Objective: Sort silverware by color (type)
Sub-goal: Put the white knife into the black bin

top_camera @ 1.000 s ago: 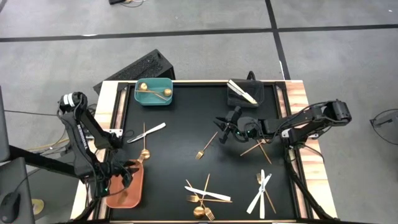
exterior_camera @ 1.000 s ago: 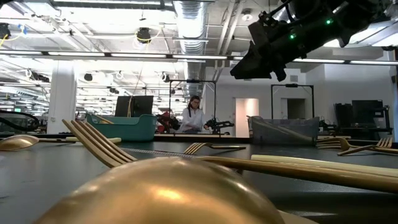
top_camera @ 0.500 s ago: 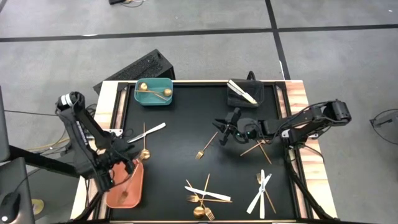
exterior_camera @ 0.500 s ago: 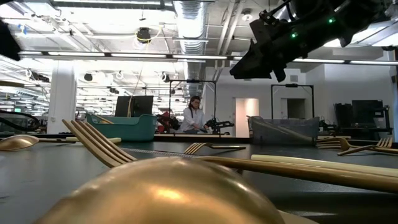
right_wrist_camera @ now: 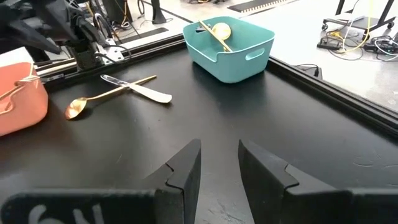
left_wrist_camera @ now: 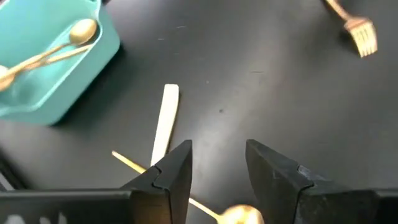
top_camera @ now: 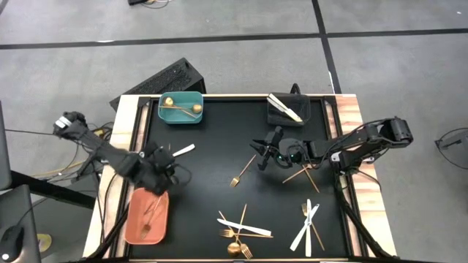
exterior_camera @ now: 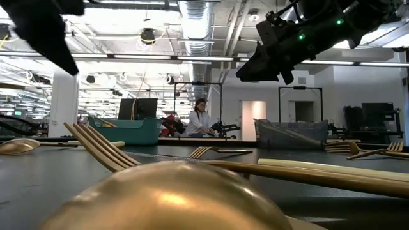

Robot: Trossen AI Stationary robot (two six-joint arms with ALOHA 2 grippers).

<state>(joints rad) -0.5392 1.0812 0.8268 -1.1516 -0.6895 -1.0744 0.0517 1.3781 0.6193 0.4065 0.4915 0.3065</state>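
Worktop: the black rectangular worktop [top_camera: 219, 157] carried three bins and scattered silverware.
Bins: a teal plastic bin [top_camera: 181, 108] with gold spoons sat at the far left corner; a dark bin [top_camera: 287, 109] with cream knives sat at the far edge, right of centre; a salmon tray [top_camera: 146, 216] with gold pieces sat at the near left corner.
Left hand: the left hand [left_wrist_camera: 216, 167] hovered just in from the left edge, fingers apart and empty, above a white flat knife [left_wrist_camera: 165, 121] crossing a gold spoon [left_wrist_camera: 239, 214].
Right hand: the right hand [right_wrist_camera: 219, 158] waited mid-worktop, fingers apart, empty, beside a gold fork [top_camera: 242, 174].
Remaining silverware: forks, knives and a spoon lay clustered along the near edge [top_camera: 241, 230].
Risk: because knife and spoon overlapped, closing might pinch both or flick one aside, sending a piece into the wrong bin.
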